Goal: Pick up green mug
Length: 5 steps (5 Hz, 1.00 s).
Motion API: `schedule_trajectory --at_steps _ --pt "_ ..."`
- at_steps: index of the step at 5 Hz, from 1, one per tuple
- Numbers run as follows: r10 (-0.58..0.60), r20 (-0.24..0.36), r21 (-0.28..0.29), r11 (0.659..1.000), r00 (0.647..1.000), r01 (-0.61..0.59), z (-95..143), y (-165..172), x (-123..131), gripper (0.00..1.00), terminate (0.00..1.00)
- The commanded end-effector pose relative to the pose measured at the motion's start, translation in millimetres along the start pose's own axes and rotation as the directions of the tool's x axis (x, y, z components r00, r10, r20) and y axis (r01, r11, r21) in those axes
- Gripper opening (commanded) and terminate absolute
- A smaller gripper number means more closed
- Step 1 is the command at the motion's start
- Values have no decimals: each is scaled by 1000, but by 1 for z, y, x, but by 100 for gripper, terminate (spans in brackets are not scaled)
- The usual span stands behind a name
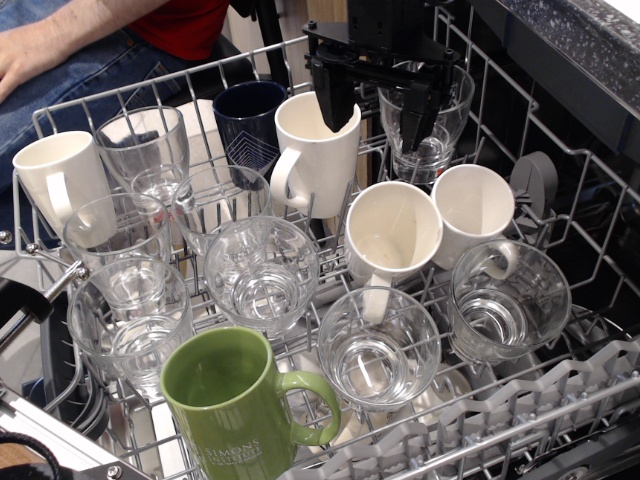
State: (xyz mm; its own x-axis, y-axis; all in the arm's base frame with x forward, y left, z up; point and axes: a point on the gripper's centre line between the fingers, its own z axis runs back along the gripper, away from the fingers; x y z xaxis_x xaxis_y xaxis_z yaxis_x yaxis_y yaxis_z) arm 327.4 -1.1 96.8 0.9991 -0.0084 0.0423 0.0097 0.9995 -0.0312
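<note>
The green mug (232,410) stands upright at the front of the dishwasher rack (480,425), with its handle pointing right and pale lettering low on its side. My black gripper (378,112) hangs at the back of the rack, far behind the mug. It is open and empty. One of its fingers (335,105) is over the rim of a tall white mug (315,160), and the other is over a clear glass (430,125).
The rack is crowded. It holds a navy mug (248,118), white mugs (60,175) (392,235) (472,208) and several clear glasses (262,272) (380,350) (500,300) (130,320). A person's arm and jeans (60,50) are at the back left. A dark countertop (570,45) is at the right.
</note>
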Motion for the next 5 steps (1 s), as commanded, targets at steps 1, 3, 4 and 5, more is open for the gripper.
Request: schedule_trajectory --at_steps 1,3,4,5 --pt "0 0 0 1000 1000 0 0 0 0 100 0" --pt "-116 -33 -60 992 993 114 -5 25 -58 100 0" --pt "-126 6 -79 989 992 126 -18 36 -86 100 0" --pt "-153 -38 -32 988 987 152 -37 41 -101 100 0"
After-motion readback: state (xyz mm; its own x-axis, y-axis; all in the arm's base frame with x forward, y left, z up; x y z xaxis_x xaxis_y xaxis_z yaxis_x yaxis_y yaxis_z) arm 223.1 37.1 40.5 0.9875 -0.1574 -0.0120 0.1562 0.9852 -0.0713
